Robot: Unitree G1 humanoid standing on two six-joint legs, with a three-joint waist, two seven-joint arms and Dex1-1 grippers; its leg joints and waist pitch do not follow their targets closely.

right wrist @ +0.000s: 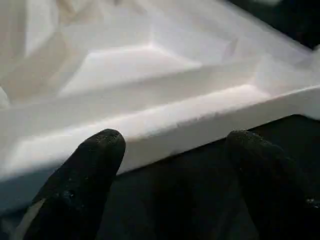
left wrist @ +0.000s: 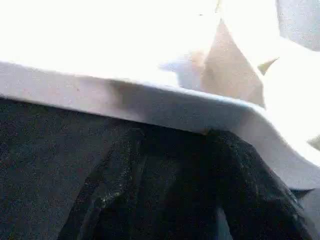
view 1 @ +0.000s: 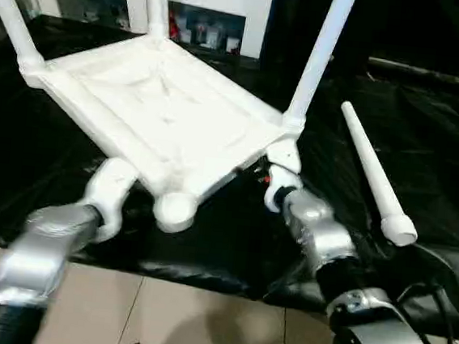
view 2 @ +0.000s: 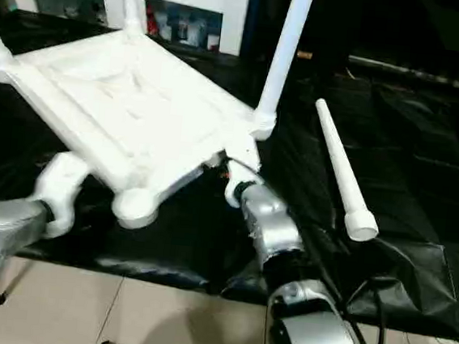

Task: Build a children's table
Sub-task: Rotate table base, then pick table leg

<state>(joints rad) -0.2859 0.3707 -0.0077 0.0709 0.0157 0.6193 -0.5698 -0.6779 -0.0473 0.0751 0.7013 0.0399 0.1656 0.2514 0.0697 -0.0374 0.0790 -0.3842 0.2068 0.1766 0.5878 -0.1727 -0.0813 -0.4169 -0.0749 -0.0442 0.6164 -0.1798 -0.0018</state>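
The upturned table top point(view 1: 165, 121), three legs already socketed, is seen tilted over the black sheet point(view 2: 424, 183), near its front edge. The loose fourth leg point(view 1: 374, 174) lies toward the sheet's right edge. The right gripper point(right wrist: 172, 165) is spread wide, empty, at the top's rim; the left gripper is open too.

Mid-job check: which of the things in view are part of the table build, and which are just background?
Part of the build:
- table top, upside down, three legs standing in its corner sockets
- loose leg lying on the black sheet

Background:
- black sheet
- white cabinet behind
- tiled floor
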